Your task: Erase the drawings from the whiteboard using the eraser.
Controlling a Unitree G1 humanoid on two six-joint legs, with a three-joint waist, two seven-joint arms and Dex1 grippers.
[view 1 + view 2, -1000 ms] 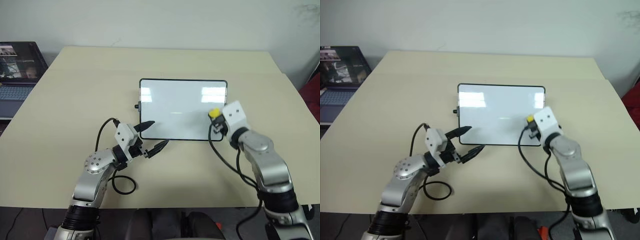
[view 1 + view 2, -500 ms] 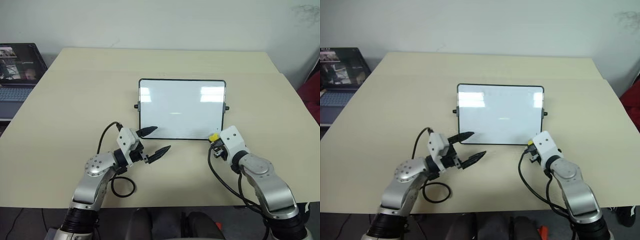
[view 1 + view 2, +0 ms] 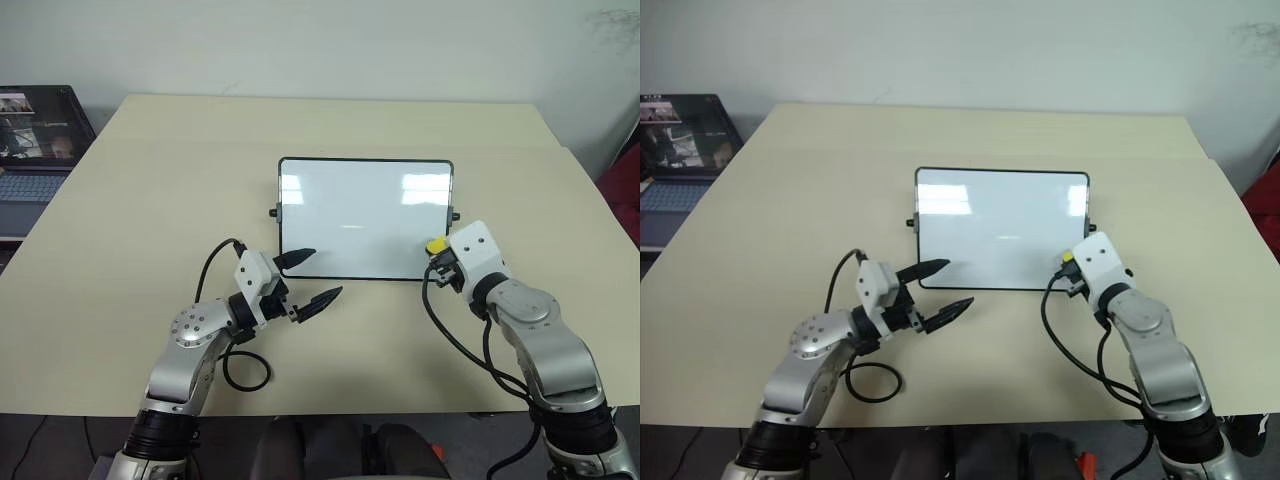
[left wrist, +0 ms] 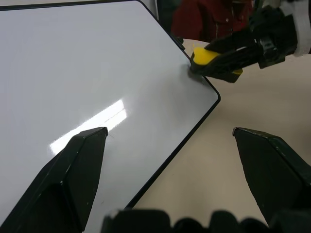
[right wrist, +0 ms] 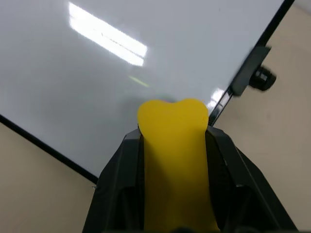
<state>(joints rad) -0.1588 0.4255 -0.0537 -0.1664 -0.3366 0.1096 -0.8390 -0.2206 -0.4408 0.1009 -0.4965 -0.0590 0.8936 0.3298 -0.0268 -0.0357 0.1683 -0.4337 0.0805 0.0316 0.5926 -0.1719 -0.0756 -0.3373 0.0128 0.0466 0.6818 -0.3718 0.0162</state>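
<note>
The whiteboard (image 3: 365, 215) stands tilted in the middle of the table, its glossy surface plain white; the drawings are out of view. My right gripper (image 3: 441, 256) is shut on the yellow eraser (image 3: 436, 245), whose tip sits over the board's near right corner, close to the side knob (image 5: 263, 76). From the left wrist view the eraser (image 4: 204, 54) meets the black frame at that corner. My left gripper (image 3: 328, 273) stands open at the board's near left corner, one finger over the frame, the other over the table, holding nothing.
The beige table (image 3: 150, 200) stretches wide around the board. A laptop (image 3: 35, 140) sits off the table's far left. Something red (image 3: 625, 190) lies past the right edge. Black cables loop beside both forearms.
My right gripper carried the eraser from the board's near right area down to its near edge, then back up to the right corner. The left gripper stayed in place.
</note>
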